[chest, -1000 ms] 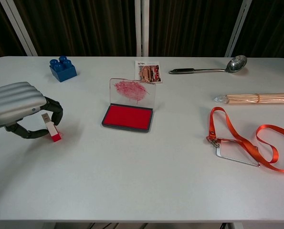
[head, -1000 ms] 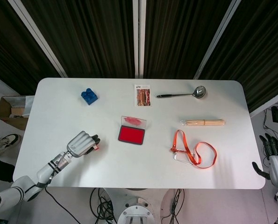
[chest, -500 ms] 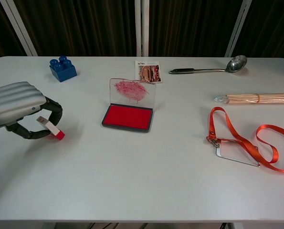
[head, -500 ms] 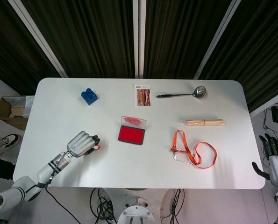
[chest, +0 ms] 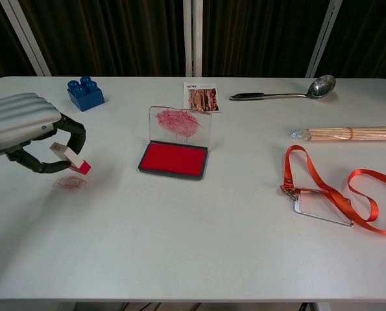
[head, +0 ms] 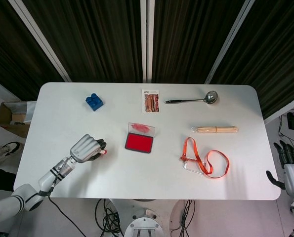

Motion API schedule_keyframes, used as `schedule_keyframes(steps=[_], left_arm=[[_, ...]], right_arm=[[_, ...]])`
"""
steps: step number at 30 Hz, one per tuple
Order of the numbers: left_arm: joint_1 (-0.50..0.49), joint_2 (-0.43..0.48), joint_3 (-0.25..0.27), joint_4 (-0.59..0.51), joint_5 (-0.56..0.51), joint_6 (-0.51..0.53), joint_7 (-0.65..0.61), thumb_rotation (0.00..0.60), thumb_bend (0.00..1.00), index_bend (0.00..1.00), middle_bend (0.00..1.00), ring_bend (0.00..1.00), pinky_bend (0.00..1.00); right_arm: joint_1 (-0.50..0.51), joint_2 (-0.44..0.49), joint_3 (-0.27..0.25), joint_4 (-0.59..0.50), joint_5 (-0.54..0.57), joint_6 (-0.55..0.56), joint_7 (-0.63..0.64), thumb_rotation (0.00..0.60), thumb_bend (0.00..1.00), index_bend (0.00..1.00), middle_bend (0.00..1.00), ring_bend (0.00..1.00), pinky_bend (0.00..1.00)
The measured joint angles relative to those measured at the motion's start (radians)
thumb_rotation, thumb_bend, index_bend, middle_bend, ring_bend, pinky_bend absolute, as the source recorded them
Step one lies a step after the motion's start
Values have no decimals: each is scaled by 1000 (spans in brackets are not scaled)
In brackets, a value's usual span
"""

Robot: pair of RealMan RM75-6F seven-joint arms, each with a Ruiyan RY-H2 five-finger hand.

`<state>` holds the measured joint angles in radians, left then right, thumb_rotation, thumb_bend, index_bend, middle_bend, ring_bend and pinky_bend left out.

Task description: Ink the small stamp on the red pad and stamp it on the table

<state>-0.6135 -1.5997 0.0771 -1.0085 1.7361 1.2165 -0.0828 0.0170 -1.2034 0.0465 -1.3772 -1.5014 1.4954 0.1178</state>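
Left robot hand [chest: 24,139] holds the small stamp [chest: 71,159], pinched between curled dark fingers; stamp tilted, red inked end pointing down and toward the pad, clear of the surface [chest: 193,246].

Change over the last second: a second ago the stamp stood with its red end on the surface; half a second ago it was tipping; now it is lifted off. Where it stood, a faint reddish print [chest: 70,183] shows on the white top in the chest view, just below and slightly left of the stamp. The mark is pale and blotchy. In the head view it is too faint to make out.

Meaning for the task: judged from the visible print, the stamping step looks done. Inking likely came first, since the stamp left colour. What remains, at most, is setting the stamp down.

Red ink pad [chest: 174,159] sits open near centre, well to the right of the stamp, its clear lid [chest: 180,123] standing upright and smeared with red ink.

Right robot hand [head: 290,165] hangs off the right edge of the surface, fingers spread, holding nothing.

Writing: the small printed card [chest: 202,97] at the back carries a line of text along its top edge and a reddish-brown picture, but the letters are too small to read, possibly a food label. No brand is legible on the stamp, the pad, the blue building block [chest: 85,93], the ladle [chest: 287,92], the skewer bundle [chest: 345,133] or the orange lanyard [chest: 329,191].
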Motion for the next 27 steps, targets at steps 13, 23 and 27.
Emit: schedule_keyframes(steps=[13,23,27], left_arm=[[-228,87,-155,-306,-171,-383,259,600,384,631,565,964,1000],[-398,26,-256,-290,-430,-646,362,600,410,632,576,964,1000],[-436,8,-271,-278,-492,-680,369,600,411,632,577,964,1000]], right_arm=[[3,-6,-1,6,0,-4,11,600,185,0,0,0,0],[-1,-12,-2,35,6,-7,40,600,184,0,0,0,0],[-1,-14,-2,43,6,-7,47,600,184,0,0,0,0]])
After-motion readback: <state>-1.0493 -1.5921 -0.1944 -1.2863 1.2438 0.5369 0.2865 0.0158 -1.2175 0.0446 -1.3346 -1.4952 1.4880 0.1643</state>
